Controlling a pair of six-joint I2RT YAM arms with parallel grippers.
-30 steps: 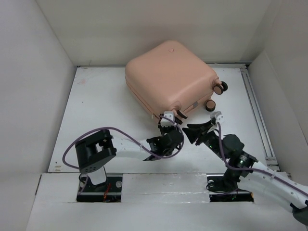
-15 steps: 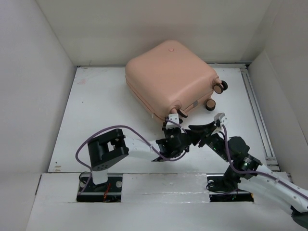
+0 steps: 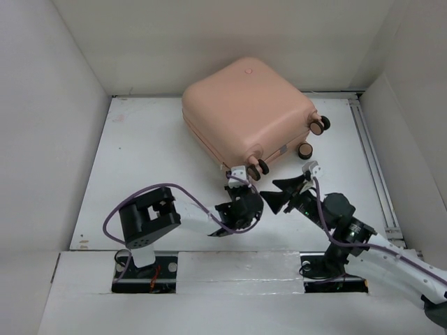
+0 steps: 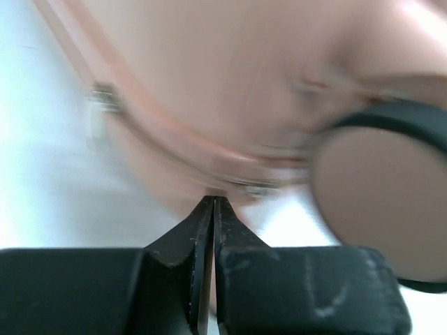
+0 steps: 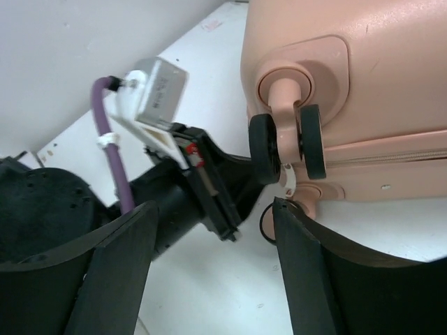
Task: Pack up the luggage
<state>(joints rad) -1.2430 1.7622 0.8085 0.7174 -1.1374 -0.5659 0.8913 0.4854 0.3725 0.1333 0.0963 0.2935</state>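
End effector of the left arm point(image 3: 239, 183), clenched on nothing visible, noses the seam point(image 4: 167, 129) at the near corner of the closed luggage point(image 3: 244, 112), far-centre on the surface point(image 3: 147, 153). Right end effector point(image 3: 283, 195) hangs released beside the caster wheels point(image 5: 286, 150). Likely step: unzipping. Next, find and pinch the zipper pull.

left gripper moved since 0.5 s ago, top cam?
Yes. The left gripper has shifted left in the top view: it covered the near caster of the luggage before and now sits just left of it.
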